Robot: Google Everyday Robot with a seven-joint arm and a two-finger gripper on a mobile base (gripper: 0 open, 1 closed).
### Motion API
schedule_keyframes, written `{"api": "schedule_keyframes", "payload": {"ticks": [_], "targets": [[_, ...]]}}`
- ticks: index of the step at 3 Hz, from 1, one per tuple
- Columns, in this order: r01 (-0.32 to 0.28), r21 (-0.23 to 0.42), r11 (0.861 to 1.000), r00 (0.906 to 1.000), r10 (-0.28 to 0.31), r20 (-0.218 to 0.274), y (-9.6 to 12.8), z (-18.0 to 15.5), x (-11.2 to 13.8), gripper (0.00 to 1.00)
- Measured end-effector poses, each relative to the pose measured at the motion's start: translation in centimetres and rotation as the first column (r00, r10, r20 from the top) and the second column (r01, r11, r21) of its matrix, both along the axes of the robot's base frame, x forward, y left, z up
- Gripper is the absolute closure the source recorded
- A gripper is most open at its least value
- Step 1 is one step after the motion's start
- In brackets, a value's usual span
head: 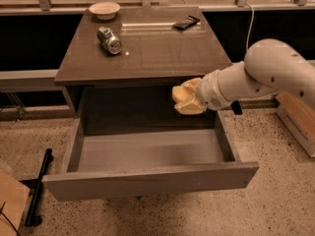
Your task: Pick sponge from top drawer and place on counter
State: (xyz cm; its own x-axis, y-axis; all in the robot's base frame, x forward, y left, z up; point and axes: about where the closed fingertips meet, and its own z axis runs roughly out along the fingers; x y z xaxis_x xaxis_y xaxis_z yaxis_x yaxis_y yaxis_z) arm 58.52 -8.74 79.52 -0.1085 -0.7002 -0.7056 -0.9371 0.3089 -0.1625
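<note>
The two-finger gripper (181, 96), mounted on a white rounded arm (266, 73) entering from 3 o'clock, is hovering over the back right part of the wide shallow grey top drawer (147, 181). It is sitting just below and in front of the front edge of the glossy brown-grey square counter (147, 48), at about 5 o'clock from the counter's centre.

The small pale-yellow rectangular sponge (189, 107) is sitting between the jaws, clear of the drawer floor. The jaws appear to be pinching the sponge from above and below, though the cream-yellow fingers and the sponge are blending in colour, so the exact contact line is hard to separate. The sponge is not touching the counter.

The top drawer is standing fully pulled out, its grey inside exposed and its plain front panel facing 6 o'clock.

On the counter:
- a silver drink can (109, 40) is lying on its side at 10 o'clock;
- a shallow pale bowl (104, 9) is standing at 11 o'clock, near the back edge;
- a flat dark object (186, 22) is lying at 1 o'clock.

A black bar (38, 188) is lying on the speckled floor (275, 200) at 8 o'clock from the drawer.
</note>
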Motion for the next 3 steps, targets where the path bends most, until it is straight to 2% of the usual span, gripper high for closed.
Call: {"api": "schedule_keyframes", "payload": {"ticks": [1, 2, 3], "targets": [[-0.038, -0.029, 0.999, 0.9907, 0.041, 0.13, -1.1, 7.8, 0.1, 1.0], [0.0, -0.028, 1.0, 0.9812, 0.005, 0.193, -1.6, 11.5, 4.0, 1.0], [0.071, 0.041, 0.997, 0.9852, -0.077, 0.153, -0.5, 10.7, 10.9, 1.0]]}}
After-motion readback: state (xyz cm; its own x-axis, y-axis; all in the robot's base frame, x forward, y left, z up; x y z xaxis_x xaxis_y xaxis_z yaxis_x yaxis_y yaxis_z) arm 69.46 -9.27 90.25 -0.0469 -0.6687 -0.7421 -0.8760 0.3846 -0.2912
